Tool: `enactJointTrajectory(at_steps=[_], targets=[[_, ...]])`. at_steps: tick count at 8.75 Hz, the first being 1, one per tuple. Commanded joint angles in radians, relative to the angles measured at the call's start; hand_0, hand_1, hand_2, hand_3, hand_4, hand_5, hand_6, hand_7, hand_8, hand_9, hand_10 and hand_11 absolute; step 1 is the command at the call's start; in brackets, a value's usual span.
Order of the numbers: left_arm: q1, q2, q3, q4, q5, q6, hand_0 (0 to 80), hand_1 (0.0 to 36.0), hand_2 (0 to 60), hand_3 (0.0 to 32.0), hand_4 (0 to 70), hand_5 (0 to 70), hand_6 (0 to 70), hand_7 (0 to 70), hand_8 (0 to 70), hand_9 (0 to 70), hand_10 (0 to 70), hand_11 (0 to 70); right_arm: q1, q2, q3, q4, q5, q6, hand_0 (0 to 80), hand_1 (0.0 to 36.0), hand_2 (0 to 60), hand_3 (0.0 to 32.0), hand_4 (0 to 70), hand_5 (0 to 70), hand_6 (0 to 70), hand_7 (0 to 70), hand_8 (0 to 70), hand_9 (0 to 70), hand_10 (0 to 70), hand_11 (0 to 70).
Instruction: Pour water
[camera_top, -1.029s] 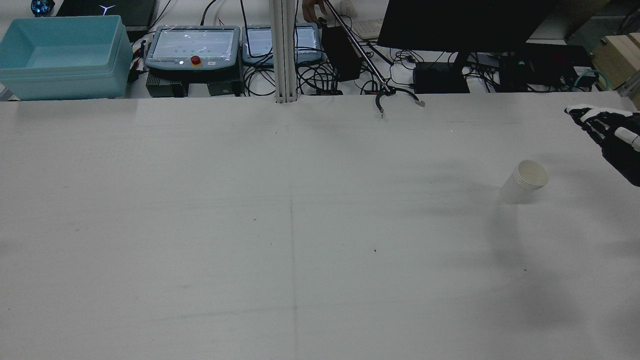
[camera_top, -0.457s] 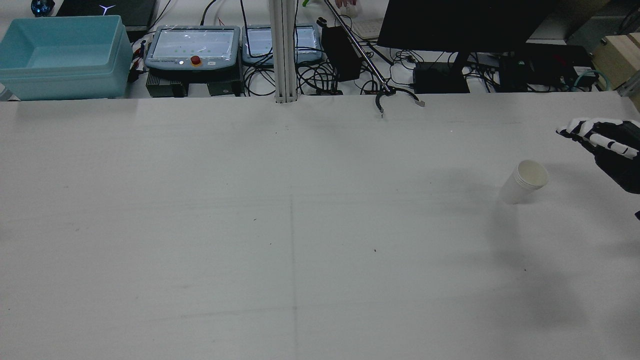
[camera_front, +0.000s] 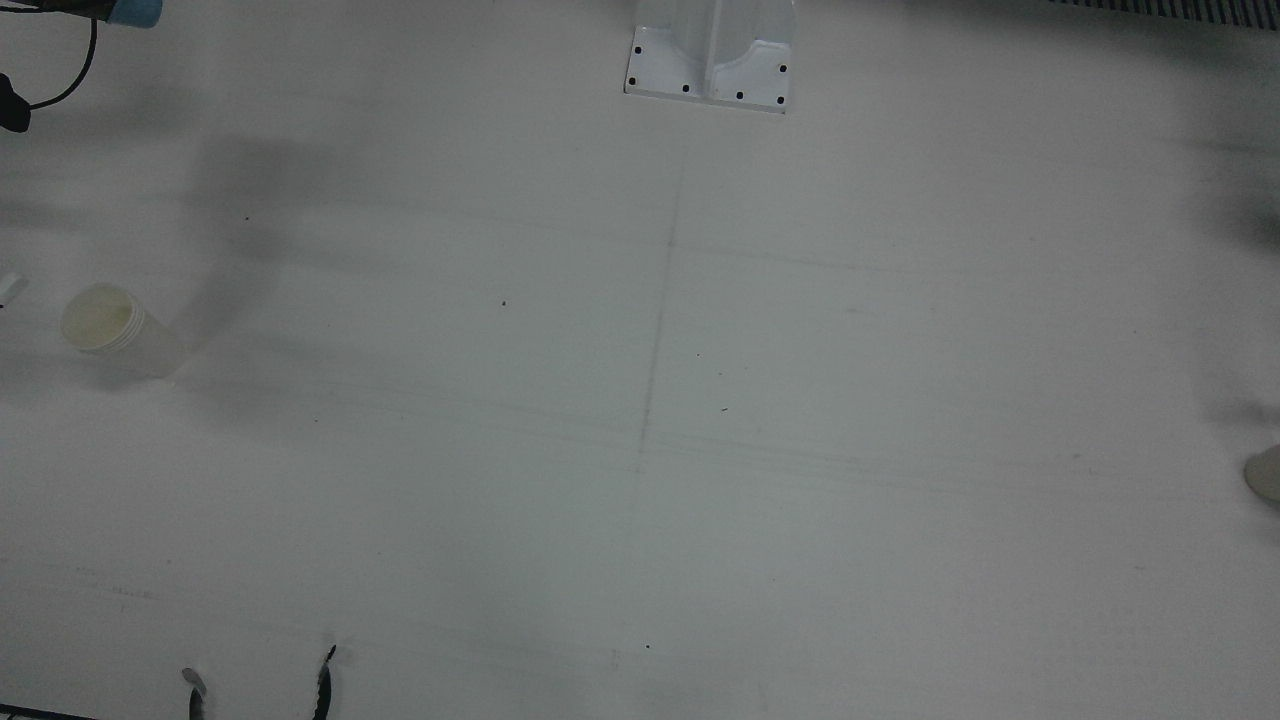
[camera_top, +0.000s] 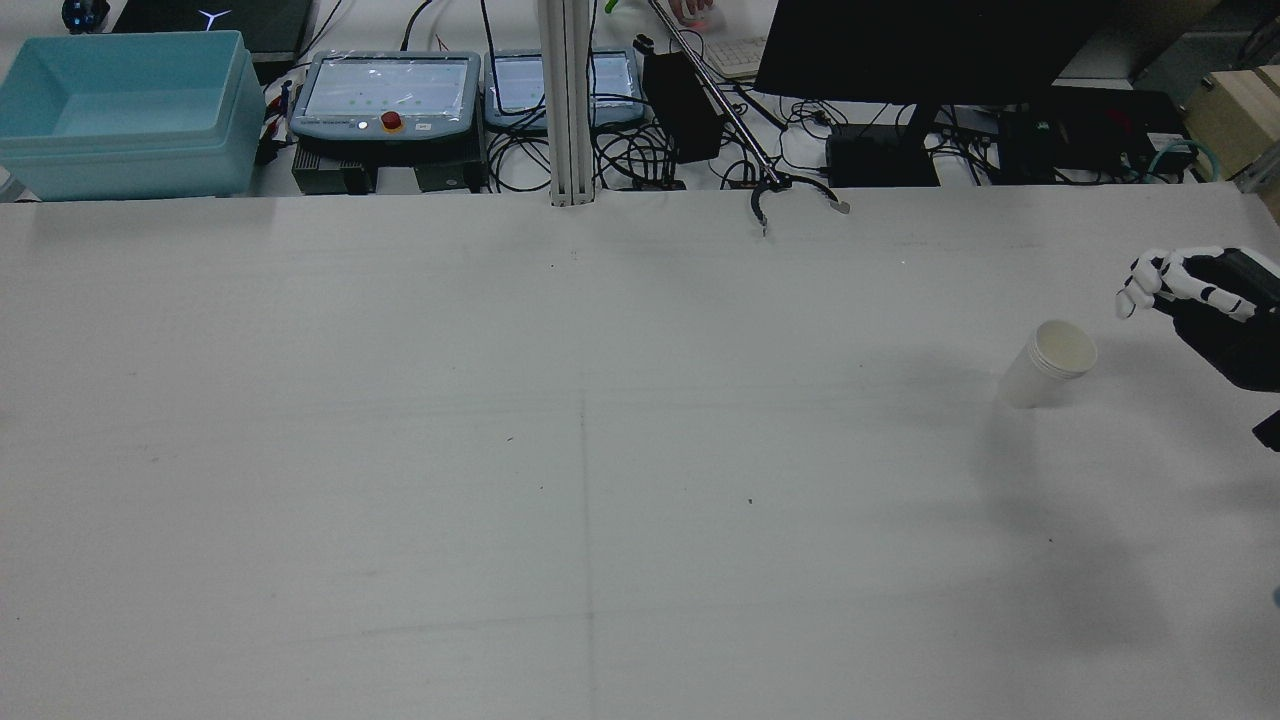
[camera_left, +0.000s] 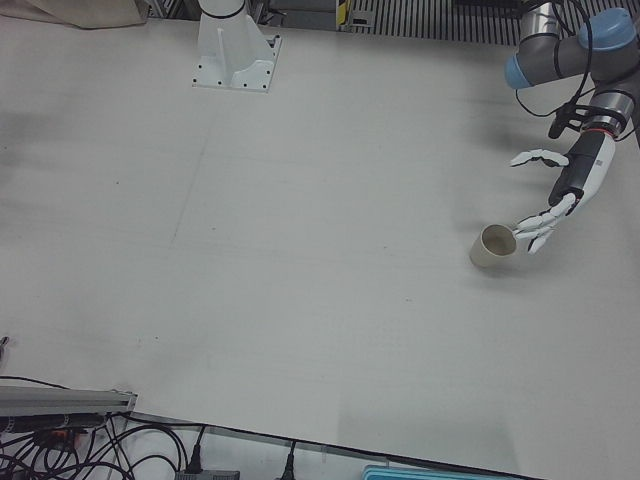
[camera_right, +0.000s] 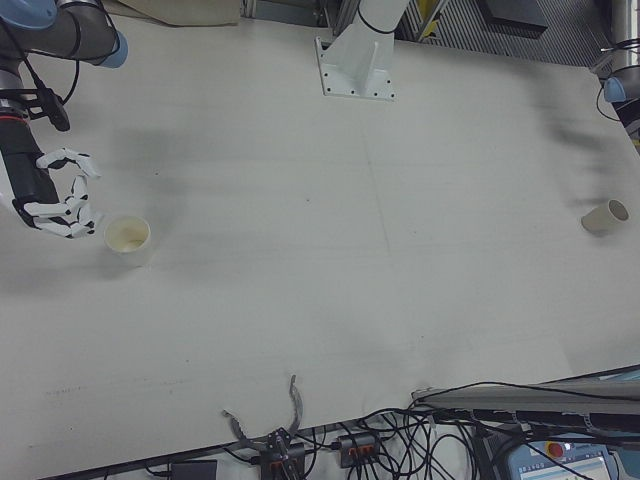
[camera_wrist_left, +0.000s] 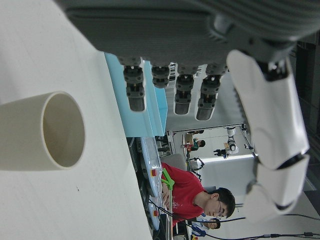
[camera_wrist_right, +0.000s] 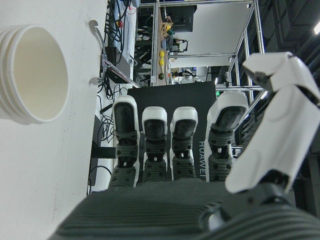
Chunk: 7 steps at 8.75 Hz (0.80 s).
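Note:
A stack of white paper cups (camera_top: 1049, 372) stands upright on the table's right side; it also shows in the right-front view (camera_right: 127, 236) and front view (camera_front: 116, 326). My right hand (camera_top: 1195, 305) is open and empty just right of it, fingers curved toward the stack (camera_wrist_right: 33, 75), not touching. A single beige cup (camera_left: 492, 246) stands before my left arm and also shows in the right-front view (camera_right: 605, 217). My left hand (camera_left: 563, 190) is open and empty beside that cup (camera_wrist_left: 44, 132), fingers spread without contact.
A long grabber tool (camera_top: 790, 196) lies over the table's far edge. A teal bin (camera_top: 130, 110), teach pendants (camera_top: 385, 92) and a monitor stand behind the table. The white pedestal base (camera_front: 710, 62) is at the robot's side.
In the rear view my right hand has come down and closer to the cup stack, and its fingers have curled somewhat. The cups have not moved.

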Motion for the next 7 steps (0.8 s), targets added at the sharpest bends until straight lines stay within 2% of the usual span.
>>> enactJointTrajectory(at_steps=[1, 2, 3, 4, 5, 7], targets=[[-0.001, -0.080, 0.150, -0.087, -0.031, 0.048, 53.2, 20.3, 25.6, 0.0, 25.1, 15.0, 16.6, 17.1, 8.1, 8.5, 12.2, 19.6, -0.007, -0.003, -0.004, -0.005, -0.003, -0.005, 45.2, 8.1, 41.3, 0.0, 66.5, 52.9, 56.8, 67.3, 50.5, 68.2, 39.2, 54.5], [-0.001, -0.079, 0.181, -0.153, -0.099, 0.130, 58.9, 25.3, 26.2, 0.0, 25.9, 16.7, 17.0, 17.7, 8.6, 8.7, 12.2, 20.1, -0.011, -0.005, -0.004, -0.005, -0.009, -0.002, 43.6, 6.1, 41.9, 0.0, 70.0, 56.2, 61.2, 70.0, 53.9, 70.0, 43.1, 59.7], [0.002, -0.082, 0.184, -0.171, -0.111, 0.173, 54.6, 21.9, 26.5, 0.0, 25.5, 14.2, 15.6, 16.3, 8.1, 7.8, 11.4, 18.6, -0.011, -0.006, -0.004, -0.005, -0.012, 0.001, 45.4, 6.5, 41.2, 0.0, 70.0, 59.1, 64.4, 70.0, 55.9, 70.0, 45.1, 62.6], [0.002, -0.088, 0.198, -0.189, -0.112, 0.195, 52.6, 19.7, 26.0, 0.0, 25.4, 13.3, 15.2, 15.8, 8.1, 8.1, 11.4, 18.4, -0.015, -0.011, -0.002, -0.005, -0.012, 0.003, 47.4, 9.9, 43.3, 0.0, 70.0, 58.9, 65.0, 70.0, 56.1, 70.0, 45.3, 63.2], [0.003, -0.100, 0.234, -0.211, -0.108, 0.206, 48.9, 15.3, 23.5, 0.0, 24.3, 11.5, 13.4, 13.6, 6.8, 5.7, 9.6, 15.5, -0.025, -0.011, -0.004, -0.005, -0.012, 0.000, 48.2, 11.5, 44.8, 0.0, 70.0, 58.1, 65.1, 70.0, 56.1, 70.0, 44.8, 62.6], [0.009, -0.103, 0.271, -0.261, -0.098, 0.302, 40.6, 6.8, 19.6, 0.0, 18.7, 5.4, 9.2, 10.0, 4.6, 2.2, 6.3, 9.8, -0.044, -0.011, -0.005, -0.005, -0.010, -0.009, 47.9, 11.3, 44.2, 0.0, 70.0, 56.8, 64.7, 70.0, 55.7, 70.0, 44.3, 61.9]])
